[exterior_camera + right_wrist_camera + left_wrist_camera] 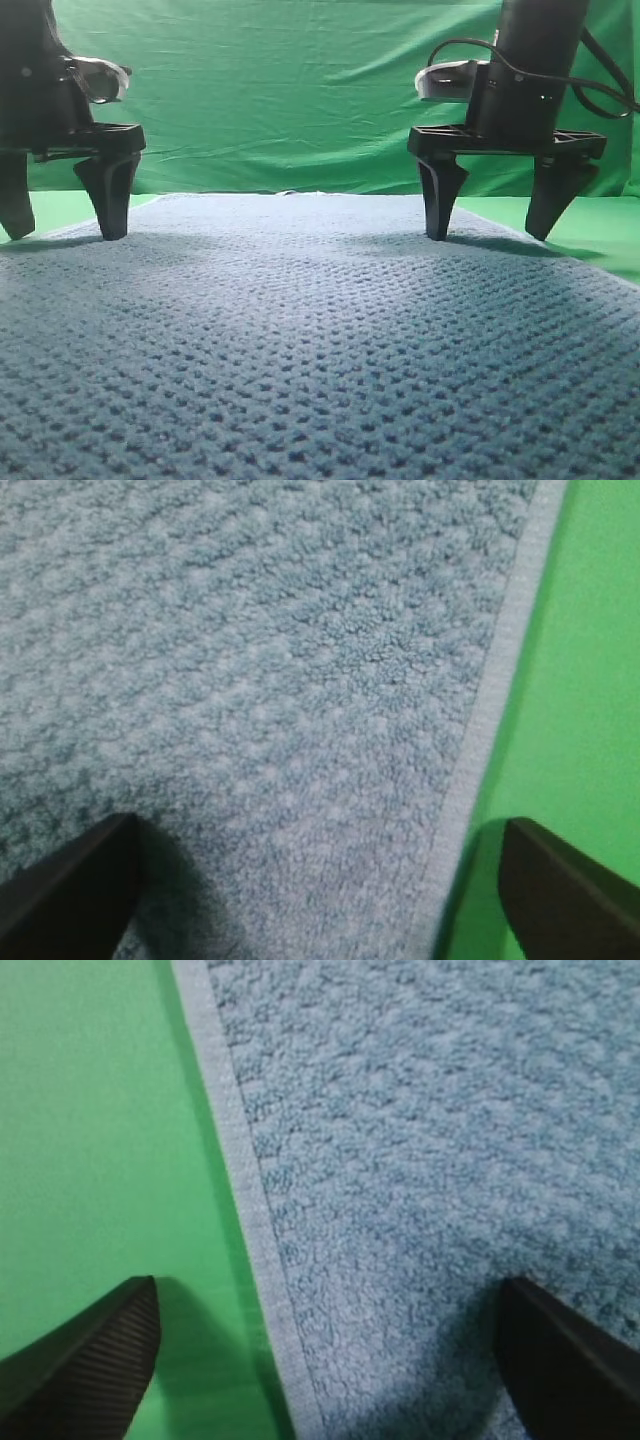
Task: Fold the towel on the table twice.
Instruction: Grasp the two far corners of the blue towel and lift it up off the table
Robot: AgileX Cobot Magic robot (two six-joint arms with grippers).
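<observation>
The towel [320,340] looks thick, soft and floppy, so it should drape heavily. Both the left gripper [60,225] and right gripper [492,225] stand spread wide, empty, each straddling a pale side hem [250,1210]; pinching those hems seems best.

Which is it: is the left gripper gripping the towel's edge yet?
Not gripping. The left wrist view shows the left gripper open, fingers straddling the towel's pale edge; fingertip contact with the cloth cannot be told.
</observation>
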